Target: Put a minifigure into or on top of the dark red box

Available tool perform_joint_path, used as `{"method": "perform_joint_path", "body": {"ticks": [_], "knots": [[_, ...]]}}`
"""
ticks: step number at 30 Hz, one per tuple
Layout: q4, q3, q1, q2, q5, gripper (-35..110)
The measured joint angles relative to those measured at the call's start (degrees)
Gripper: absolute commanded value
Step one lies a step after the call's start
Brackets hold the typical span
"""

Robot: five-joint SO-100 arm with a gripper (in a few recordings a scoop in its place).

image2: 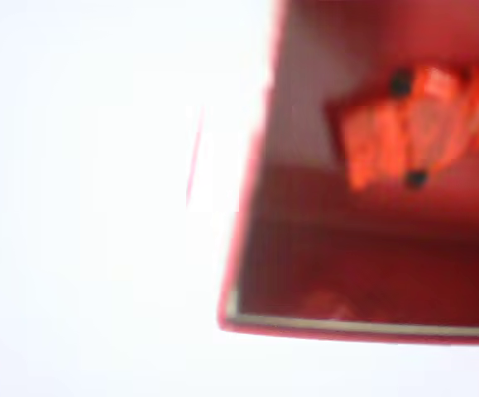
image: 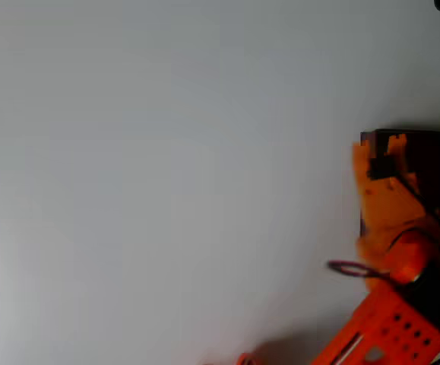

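The minifigure (image2: 417, 128) is seen lying tilted inside the dark red box (image2: 322, 256), directly below the gripper (image: 379, 163) poised over the box's left wall; the jaws are part open.

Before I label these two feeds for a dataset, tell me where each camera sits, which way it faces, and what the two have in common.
Overhead view: fixed above, facing down on the pale table; the orange arm enters from the lower right, reaching over the dark red box at the right edge.
Wrist view: rides on the arm, looking down, blurred, into the box's corner; a red-orange shape with dark spots, likely the minifigure, lies inside.
Shared: the dark red box and the pale table.
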Motion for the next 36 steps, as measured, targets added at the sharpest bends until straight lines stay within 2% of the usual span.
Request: {"method": "perform_joint_path", "body": {"ticks": [12, 22, 31, 36], "knots": [[-11.1, 32.7, -22.9, 45.4, -4.6, 19], [-13.0, 54.0, -35.2, 82.3, -11.0, 21], [-12.1, 59.2, -38.9, 85.3, -20.3, 14], [-11.4, 64.9, -38.5, 85.1, -16.7, 15]]}}
